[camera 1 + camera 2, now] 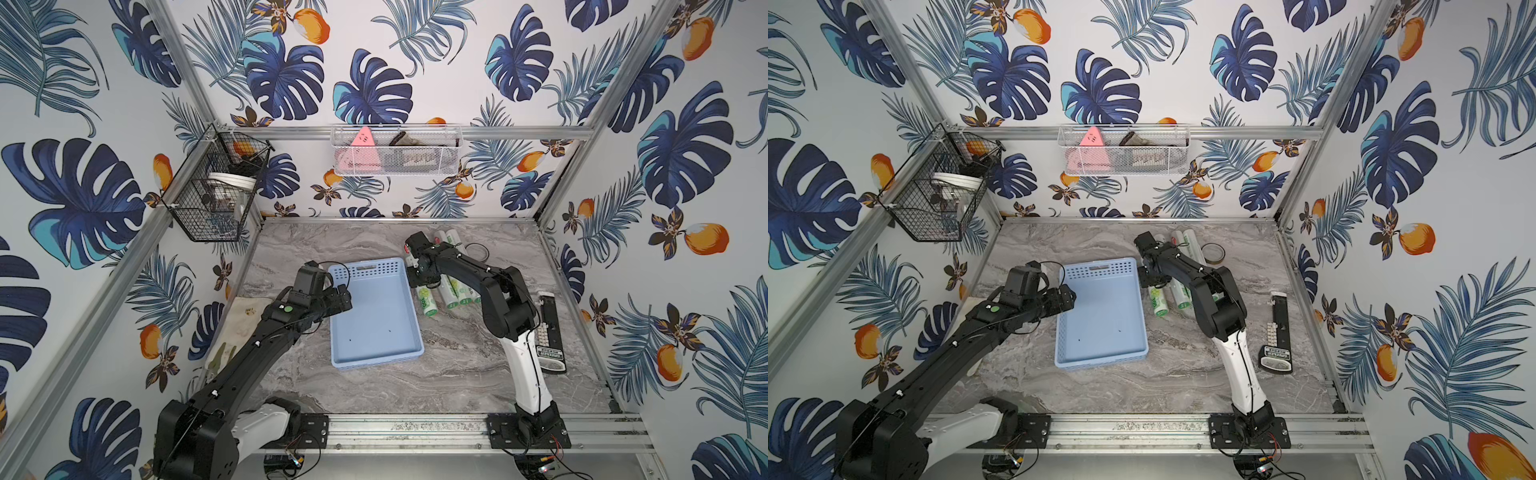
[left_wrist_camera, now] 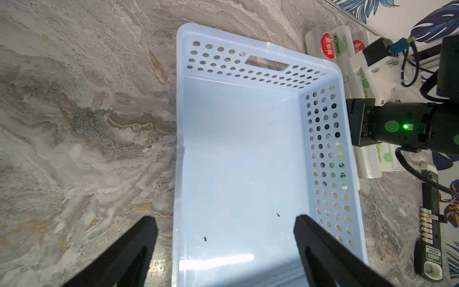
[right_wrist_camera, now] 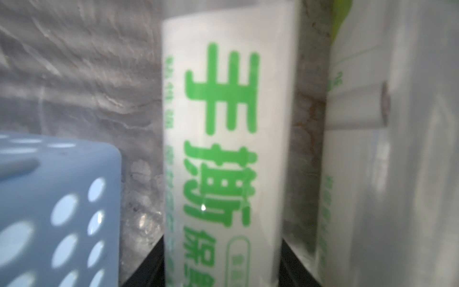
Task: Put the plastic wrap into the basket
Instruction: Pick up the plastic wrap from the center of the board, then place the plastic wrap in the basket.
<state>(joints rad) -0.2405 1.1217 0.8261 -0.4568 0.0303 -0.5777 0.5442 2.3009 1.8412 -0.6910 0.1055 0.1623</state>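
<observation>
The light-blue basket (image 1: 376, 332) (image 1: 1100, 336) lies mid-table with nothing in it; its bare floor (image 2: 236, 161) fills the left wrist view. Several rolls of plastic wrap (image 1: 449, 297) (image 1: 1179, 297) (image 2: 327, 47) lie side by side just right of it, partly hidden by the right arm. My right gripper (image 1: 424, 282) (image 1: 1154, 282) (image 3: 223, 261) points down, shut on the roll nearest the basket (image 3: 223, 149), whose "300" end (image 1: 428, 305) shows. My left gripper (image 1: 343, 299) (image 1: 1065, 299) (image 2: 224, 221) hangs open over the basket's left rim, holding nothing.
A brown tape ring (image 1: 478, 251) lies behind the rolls. A black tool with white keys (image 1: 550, 336) lies along the right edge. A stained cloth (image 1: 237, 328) sits at the left edge. A black wire basket (image 1: 216, 191) and a white mesh basket (image 1: 395, 149) hang on the walls.
</observation>
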